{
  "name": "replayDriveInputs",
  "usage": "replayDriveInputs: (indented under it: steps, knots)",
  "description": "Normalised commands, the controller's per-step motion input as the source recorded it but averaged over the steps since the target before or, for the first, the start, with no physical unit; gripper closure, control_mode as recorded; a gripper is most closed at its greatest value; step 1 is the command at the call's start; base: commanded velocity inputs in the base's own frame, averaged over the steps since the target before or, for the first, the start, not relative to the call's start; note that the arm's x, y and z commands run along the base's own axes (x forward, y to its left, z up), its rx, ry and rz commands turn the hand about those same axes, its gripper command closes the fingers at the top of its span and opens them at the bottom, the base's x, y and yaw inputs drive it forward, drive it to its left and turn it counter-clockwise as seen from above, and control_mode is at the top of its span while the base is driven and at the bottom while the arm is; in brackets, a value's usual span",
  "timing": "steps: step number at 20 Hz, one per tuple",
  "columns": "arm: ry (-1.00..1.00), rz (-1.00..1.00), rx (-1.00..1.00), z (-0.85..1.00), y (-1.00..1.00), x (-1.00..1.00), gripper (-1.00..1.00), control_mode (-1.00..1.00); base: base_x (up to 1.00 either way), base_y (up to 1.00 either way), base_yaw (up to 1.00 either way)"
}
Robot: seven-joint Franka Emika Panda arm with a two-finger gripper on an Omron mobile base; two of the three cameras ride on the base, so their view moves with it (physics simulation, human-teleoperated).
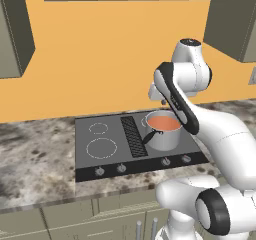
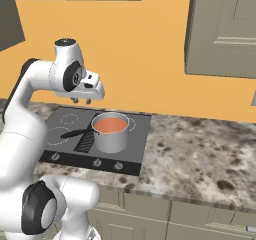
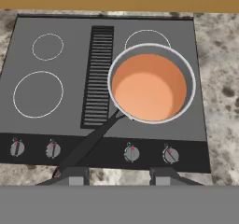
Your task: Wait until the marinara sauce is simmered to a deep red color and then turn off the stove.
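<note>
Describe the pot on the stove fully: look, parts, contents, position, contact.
The pot is a shiny steel cylinder standing upright on the front right burner of the stove. A long black handle runs from its near side toward the front left, over the knob strip. It holds the marinara sauce, a smooth, flat, light orange-red surface. Nothing else touches it.

A speckled stone counter [image 2: 200, 149] is fitted with the stove [image 3: 70, 125], set flush in its surface. A steel pot [image 3: 186, 101] is carried on the stove's right front burner, with its black handle [image 3: 88, 143] directed toward the knobs [image 3: 132, 153].
</note>
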Motion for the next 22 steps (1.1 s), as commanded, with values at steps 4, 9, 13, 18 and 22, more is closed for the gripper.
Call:
replayDriveInputs:
  steps: [4, 9, 13, 18, 22]
  knots:
    - [0.03, 0.01, 0.01, -0.05, -0.18, 0.0, -1.0, -1.0, 0.0, 0.0, 0.0]
    - [0.04, 0.1, 0.02, -0.24, -0.62, -0.13, -1.0, -1.0, 0.0, 0.0, 0.0]
    - [0.05, 0.13, 0.01, -0.41, -0.67, -0.15, -1.0, -1.0, 0.0, 0.0, 0.0]
    - [0.08, 0.14, 0.0, -0.52, -0.58, -0.24, -1.0, -1.0, 0.0, 0.0, 0.0]
    - [0.08, 0.07, 0.0, -0.51, -0.31, -0.16, -1.0, -1.0, 0.0, 0.0, 0.0]
